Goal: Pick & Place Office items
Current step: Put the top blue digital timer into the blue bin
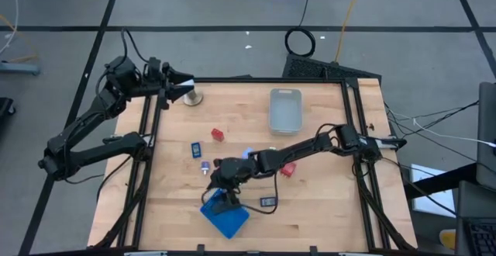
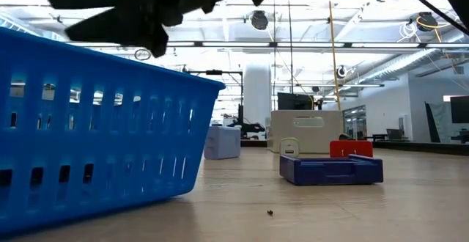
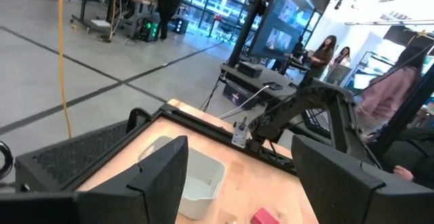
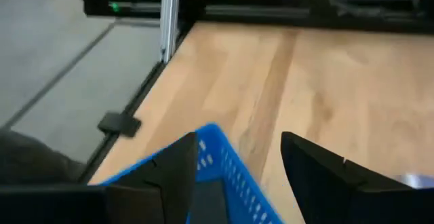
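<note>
R gripper [image 1: 225, 202] is over the blue tray [image 1: 232, 223] at the front of the tabletop [image 1: 325, 186], arm stretched across from the R side. R wrist view: jaws apart w/ a gap between them, nothing seen in them, tray rim [image 4: 227, 166] right below. Low view shows the tray wall [image 2: 95, 147] filling the near left, dark gripper mass above it.

L gripper [image 1: 177, 85] is parked at the back-left corner, near the short silver cylinder. L wrist view: jaws open, empty, looking across at the clear bin [image 3: 196, 176] and a red block [image 3: 266, 217].

Items on the tabletop, besides a dark flat piece in the tray:
- red block [image 1: 218, 134] left of centre
- another red block [image 1: 288, 169] just beside the R forearm
- blue flat piece [image 1: 197, 149] near the first red block
- small bit [image 1: 204, 165] below it, colour unclear
- pale blue block [image 1: 248, 153] partly behind the arm
- black rectangle [image 1: 268, 202] just R of the tray

Clear bin [image 1: 284, 108] sits at back centre. People stand in the room beyond, L wrist view.
</note>
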Tool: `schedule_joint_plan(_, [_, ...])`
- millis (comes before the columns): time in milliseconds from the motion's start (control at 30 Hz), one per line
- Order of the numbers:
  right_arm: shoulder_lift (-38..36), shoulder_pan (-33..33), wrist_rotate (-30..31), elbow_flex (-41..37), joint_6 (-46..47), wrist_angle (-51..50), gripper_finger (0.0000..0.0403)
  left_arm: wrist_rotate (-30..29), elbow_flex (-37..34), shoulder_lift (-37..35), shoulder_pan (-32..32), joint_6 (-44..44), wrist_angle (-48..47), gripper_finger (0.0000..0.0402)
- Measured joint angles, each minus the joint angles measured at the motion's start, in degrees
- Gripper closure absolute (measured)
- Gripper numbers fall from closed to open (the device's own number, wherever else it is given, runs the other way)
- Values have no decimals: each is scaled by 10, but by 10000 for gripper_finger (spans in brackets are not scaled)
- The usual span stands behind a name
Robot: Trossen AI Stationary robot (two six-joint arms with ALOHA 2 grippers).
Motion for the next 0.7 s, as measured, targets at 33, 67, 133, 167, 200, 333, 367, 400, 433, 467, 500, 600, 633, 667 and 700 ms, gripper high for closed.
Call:
schedule_joint_plan(33, [-11,-3,0,-1,0,-19,197,0,0,0,0,-3,-2,135])
schedule_joint_plan(67, [-19,-6,0,-2,-2,-36,198,0,0,0,-1,-4,-3,135])
schedule_joint_plan(133, [-26,-15,0,0,-5,-32,200,0,0,0,-1,-6,-7,135])
schedule_joint_plan(167, [-32,-19,0,0,-6,-41,201,0,0,0,-1,-6,-7,135])
schedule_joint_plan(200, [-42,-21,1,-1,-8,-65,201,0,0,0,-1,-6,-7,135])
schedule_joint_plan(333, [-59,-31,19,0,-30,-90,200,0,0,0,-1,-7,-6,135])
schedule_joint_plan(367, [-66,-34,28,0,-35,-104,200,2,0,0,-1,-7,-6,135])
schedule_joint_plan(400, [-73,-34,35,-1,-39,-120,199,6,0,0,-1,-7,-6,135])
schedule_joint_plan(433, [-75,-37,44,-2,-41,-124,199,9,0,0,-1,-7,-5,135])
schedule_joint_plan(467, [-77,-39,56,-2,-43,-121,199,12,0,0,-1,-7,-5,135])
schedule_joint_plan(500, [-79,-40,69,-1,-44,-122,200,14,0,0,-1,-8,-5,135])
schedule_joint_plan(600, [-93,-46,109,-2,-34,-150,199,16,0,0,-1,-27,-5,135])
schedule_joint_plan(633, [-96,-49,123,-2,-29,-152,199,16,0,0,-1,-33,-6,135])
schedule_joint_plan(667, [-100,-52,137,-1,-21,-157,199,21,0,0,-1,-37,-7,135])
schedule_joint_plan(700, [-107,-55,151,-1,-14,-172,199,28,0,-1,-1,-40,-9,135])
